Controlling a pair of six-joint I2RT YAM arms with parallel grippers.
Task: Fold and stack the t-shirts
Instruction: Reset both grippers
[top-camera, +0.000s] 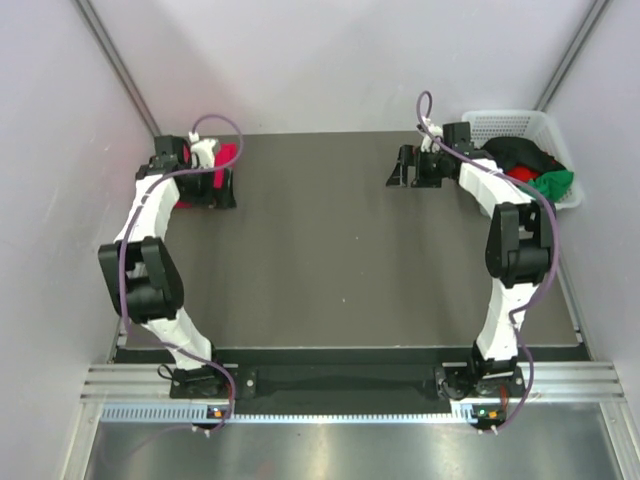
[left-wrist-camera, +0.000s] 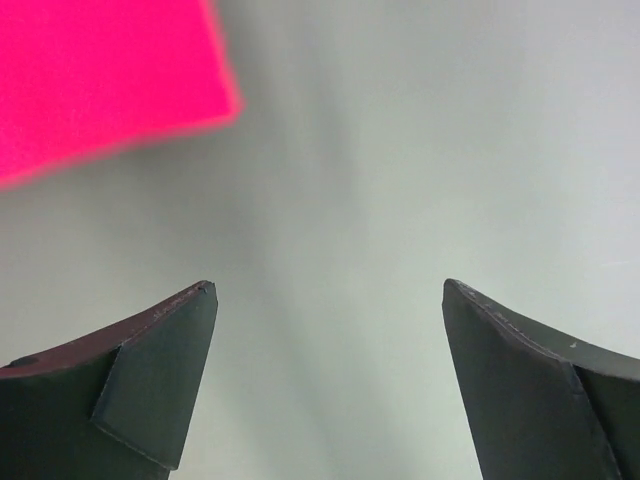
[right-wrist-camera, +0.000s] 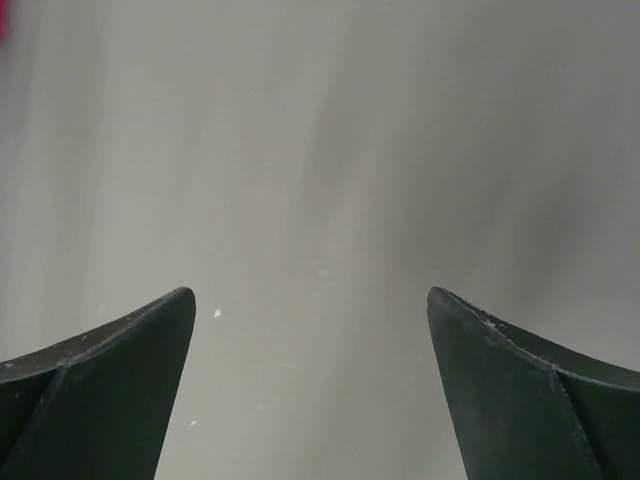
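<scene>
A bright crimson-pink t-shirt (top-camera: 228, 155) lies at the table's far left, mostly hidden under my left gripper (top-camera: 212, 190). In the left wrist view its edge (left-wrist-camera: 100, 80) fills the upper left corner, and my left gripper (left-wrist-camera: 328, 290) is open and empty over bare table beside it. My right gripper (top-camera: 412, 170) is open and empty at the far right, over bare table in its wrist view (right-wrist-camera: 310, 295). Black (top-camera: 520, 152), red (top-camera: 520, 175) and green (top-camera: 555, 184) shirts lie crumpled in the white mesh basket (top-camera: 510, 122), just right of the right gripper.
The dark table top (top-camera: 330, 250) stretches between the two arms. Pale walls close in the left, back and right sides. The basket stands in the far right corner. The arm bases sit on a rail (top-camera: 340, 385) at the near edge.
</scene>
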